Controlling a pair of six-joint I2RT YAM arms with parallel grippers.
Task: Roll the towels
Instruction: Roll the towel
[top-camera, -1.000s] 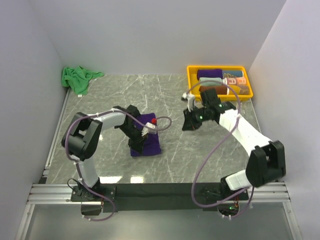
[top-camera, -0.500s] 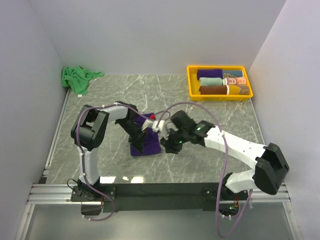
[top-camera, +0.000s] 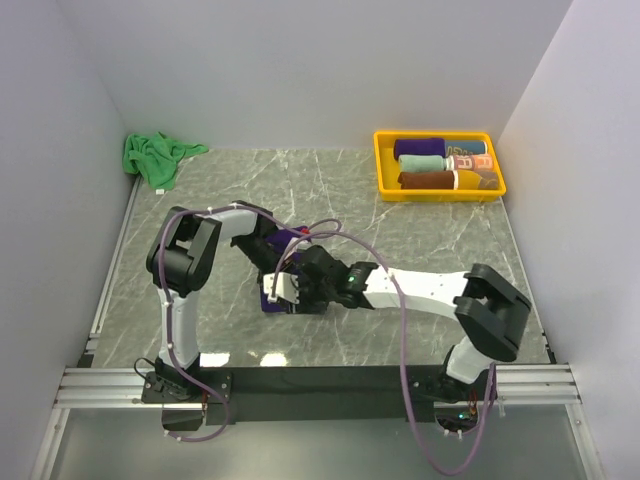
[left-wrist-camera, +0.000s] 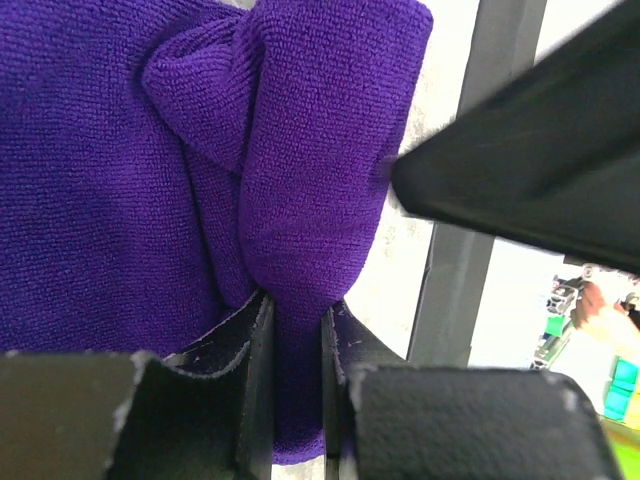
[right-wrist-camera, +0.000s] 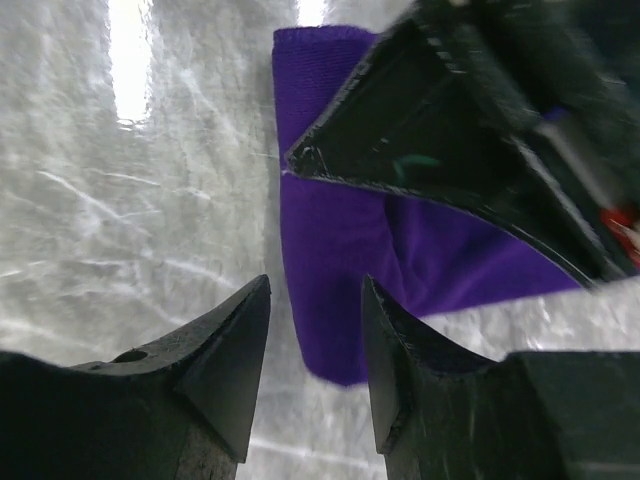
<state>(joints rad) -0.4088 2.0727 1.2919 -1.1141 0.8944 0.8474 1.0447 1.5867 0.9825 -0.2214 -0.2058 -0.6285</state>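
Note:
The dark purple towel (top-camera: 274, 302) lies partly folded on the marble table, left of centre. A thick fold of the purple towel (left-wrist-camera: 310, 200) is pinched between the fingers of my left gripper (left-wrist-camera: 297, 312), which is shut on it. My right gripper (right-wrist-camera: 315, 300) hovers open just off the towel's near corner, and the purple towel (right-wrist-camera: 335, 265) shows in the gap between its tips without touching them. In the top view, the left gripper (top-camera: 270, 268) and right gripper (top-camera: 298, 290) crowd together over the cloth. The bright green towel (top-camera: 155, 156) lies crumpled in the far left corner.
A yellow tray (top-camera: 384, 168) at the far right holds several rolled towels. The right gripper's black body (left-wrist-camera: 540, 180) sits close beside the left fingers. White walls enclose the table on three sides; the arms' cables loop above the towel.
My right arm swung from beside the yellow tray across to the purple towel, and its jaws opened on the way. The left gripper kept its pinch on the towel.

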